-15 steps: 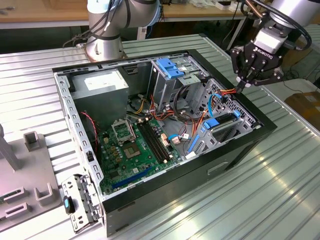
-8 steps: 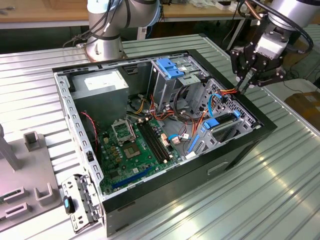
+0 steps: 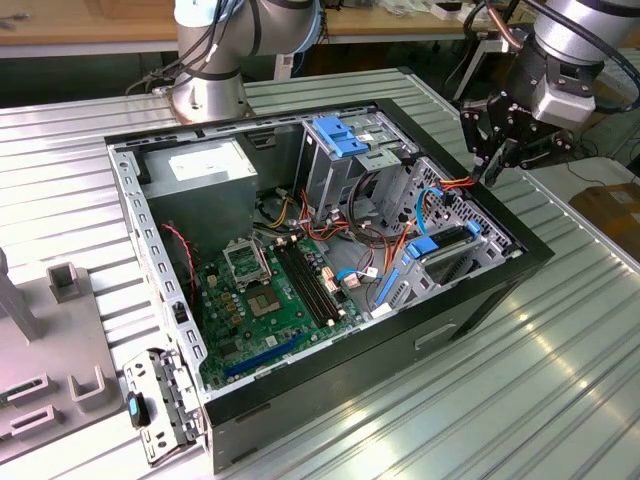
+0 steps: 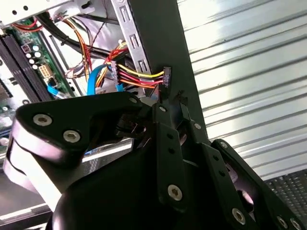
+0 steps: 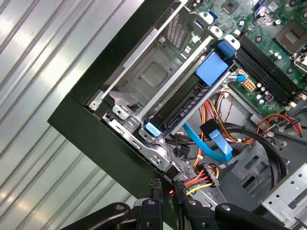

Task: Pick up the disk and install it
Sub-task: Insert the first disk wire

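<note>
In the exterior view the gripper (image 3: pixel 490 172) hangs over the rim of the open computer case (image 3: pixel 380 330) on the exterior view's right, above the ribbed metal table (image 3: pixel 560 380). The disk (image 3: pixel 440 242) sits in the drive bay just inside that wall with its blue end tabs showing. The gripper is apart from it and carries nothing that I can see, and the jaws are slightly open. The likely trouble, as I judge it, is a snag, since working this close to the wall could knock the case rim or drag loose wiring. Further in lie the motherboard (image 3: pixel 270 290) and, atop the tall cage, a wide blue bracket (image 3: pixel 338 135) (easily mistaken for the disk's rails). In the second wrist view the gripper (image 4: pixel 167 103) sits right at the case wall, with a power connector (image 4: pixel 166 76) and its red and yellow wires just beyond it. In the first wrist view the disk (image 5: pixel 180 100) lies in its bay between metal rails, a blue tab at each end. A flat blue cable (image 5: pixel 206 143) and a wire bundle (image 5: pixel 204 175) lie between the gripper (image 5: pixel 166 187) and the disk, so they stand in the way, and a caught cable could pull a plug loose or cock the disk in its slot
</note>
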Robot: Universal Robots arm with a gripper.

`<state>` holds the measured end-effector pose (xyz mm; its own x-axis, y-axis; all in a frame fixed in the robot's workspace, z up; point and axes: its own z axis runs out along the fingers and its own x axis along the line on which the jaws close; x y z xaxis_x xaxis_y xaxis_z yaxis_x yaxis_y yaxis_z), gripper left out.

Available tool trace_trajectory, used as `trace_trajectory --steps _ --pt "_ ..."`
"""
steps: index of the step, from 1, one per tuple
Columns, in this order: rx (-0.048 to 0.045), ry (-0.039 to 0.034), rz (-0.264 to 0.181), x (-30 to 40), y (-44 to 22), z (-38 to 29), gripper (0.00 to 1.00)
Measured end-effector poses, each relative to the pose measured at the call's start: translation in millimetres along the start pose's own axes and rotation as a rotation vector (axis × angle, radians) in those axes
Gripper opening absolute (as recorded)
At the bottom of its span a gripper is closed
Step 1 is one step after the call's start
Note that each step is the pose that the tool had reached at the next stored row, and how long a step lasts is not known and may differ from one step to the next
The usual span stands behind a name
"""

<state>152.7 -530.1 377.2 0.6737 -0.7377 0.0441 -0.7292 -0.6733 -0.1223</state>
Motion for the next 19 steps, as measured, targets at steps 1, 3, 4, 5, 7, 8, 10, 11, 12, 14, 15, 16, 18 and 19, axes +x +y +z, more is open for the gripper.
trace_trajectory --steps 1,3,4,5,7,8,10,11,12,14,15,16,18,19 --pt "0.0028 0.0094 -0.023 -0.2 -0.3 0.3 0.24" --pt "0.0076 0.0020 -0.104 -0.6 -0.2 1.5 0.24" --pt "0.0097 -0.0008 -0.137 -0.6 -0.2 2.1 0.24" --pt "0.0106 -0.0019 -0.153 -0.6 -0.2 2.4 0.24" --pt "0.0124 -0.0040 -0.185 -0.9 -0.3 2.8 0.24" --pt "0.0132 -0.0050 -0.198 -1.0 -0.4 3.0 0.24" --pt "0.0175 -0.0098 -0.258 -1.3 -0.5 4.0 0.24" --pt "0.0187 -0.0111 -0.277 -1.3 -0.5 4.1 0.24" --pt "0.0206 -0.0123 -0.307 -1.4 -0.6 4.4 0.24" --pt "0.0243 -0.0139 -0.356 -1.6 -0.7 5.2 0.24" --pt "0.0263 -0.0151 -0.375 -1.7 -0.7 5.6 0.24" --pt "0.0276 -0.0158 -0.388 -1.7 -0.7 5.8 0.24" --pt "0.0298 -0.0176 -0.416 -1.8 -0.6 6.1 0.24" --pt "0.0296 -0.0167 -0.435 -2.1 -0.9 6.3 0.24"
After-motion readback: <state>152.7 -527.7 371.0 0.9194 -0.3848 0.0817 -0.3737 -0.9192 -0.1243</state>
